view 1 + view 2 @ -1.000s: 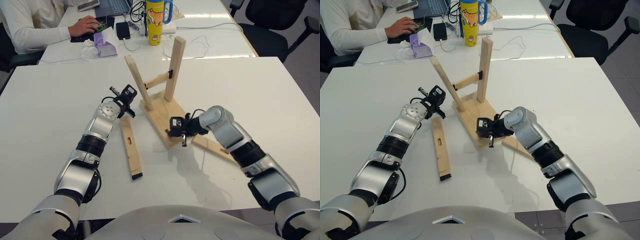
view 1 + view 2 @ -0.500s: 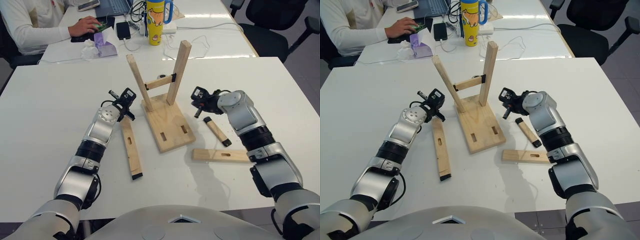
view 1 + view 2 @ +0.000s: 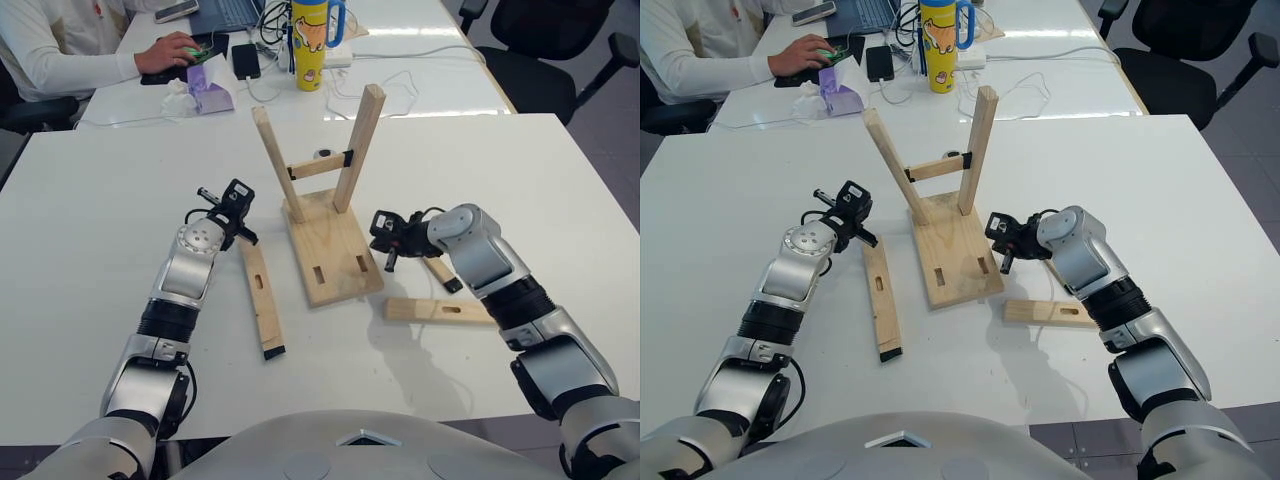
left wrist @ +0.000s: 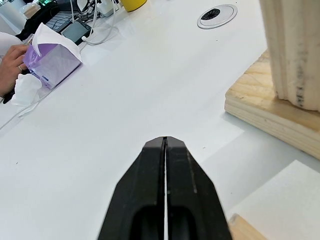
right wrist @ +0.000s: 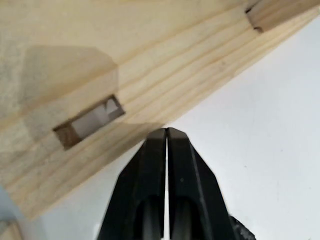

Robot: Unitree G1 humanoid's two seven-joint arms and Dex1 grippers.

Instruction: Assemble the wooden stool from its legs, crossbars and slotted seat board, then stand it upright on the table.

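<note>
The slotted seat board (image 3: pixel 330 245) lies flat mid-table. Two legs (image 3: pixel 358 145) stand up from its far end, joined by a crossbar (image 3: pixel 320 165). One loose leg (image 3: pixel 261 296) lies to the left of the board, and another (image 3: pixel 440 311) lies at its right front. A short crossbar (image 3: pixel 441 273) is partly hidden under my right arm. My left gripper (image 3: pixel 212 194) is shut and empty, left of the board's far corner (image 4: pixel 270 107). My right gripper (image 3: pixel 390 262) is shut and empty, its tips (image 5: pixel 166 131) at the board's right edge beside an empty slot (image 5: pixel 90 120).
On the table behind stand a yellow cup (image 3: pixel 311 40), a purple tissue box (image 3: pixel 208 88) and cables, where a person's hand rests on a device. A round cable grommet (image 4: pixel 216 16) sits in the tabletop beyond the stool. An office chair (image 3: pixel 560 50) stands at the far right.
The seat board, tipped up a second ago, now lies flat. My right gripper swung out beside the upright legs, then back to the board's right edge. My left gripper drew away leftward.
</note>
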